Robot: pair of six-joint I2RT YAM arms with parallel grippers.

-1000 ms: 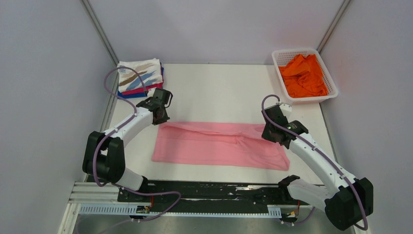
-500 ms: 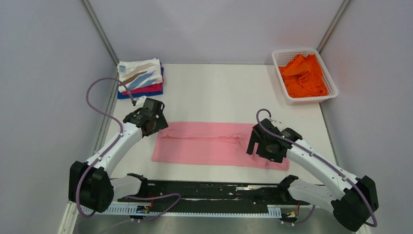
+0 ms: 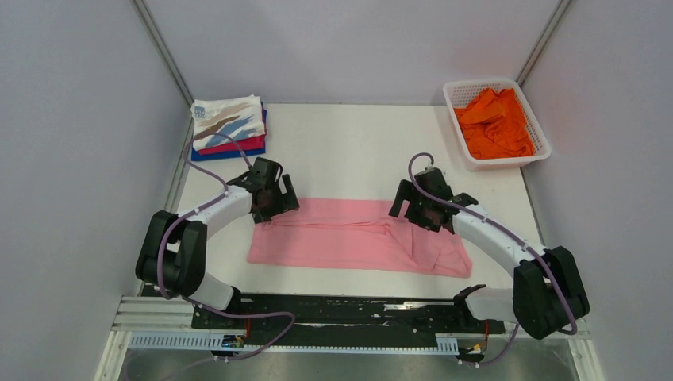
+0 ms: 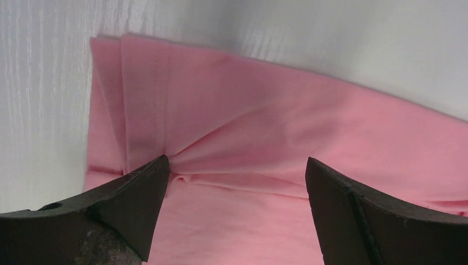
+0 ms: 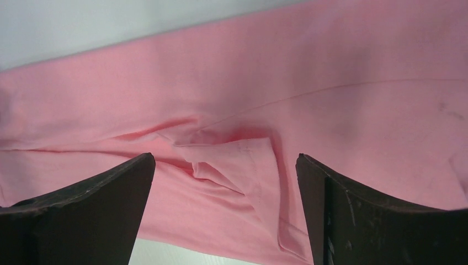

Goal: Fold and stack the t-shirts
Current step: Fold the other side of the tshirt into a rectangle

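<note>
Far-left corner of surface (image 3: 349, 151): folded stack (image 3: 228, 127), parked clear of work. Left tool (image 3: 279, 206) wide open, empty, over left end of pink tee (image 3: 357, 238). Tee flat mid-surface as long band, likely awaiting cross-fold. Right tool (image 3: 407, 208) wide open, empty, over tee's bunched right part. Orange tee (image 3: 496, 123) queued in basket (image 3: 456, 89).

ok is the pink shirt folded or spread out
Partly folded: the pink shirt lies as a long narrow band, with stacked layers and a stitched hem showing at one end.

We can read no lettering, brand, number or sign in any view. The printed t-shirt (image 3: 230, 121) shows only tan and blue streaks, no words.
</note>
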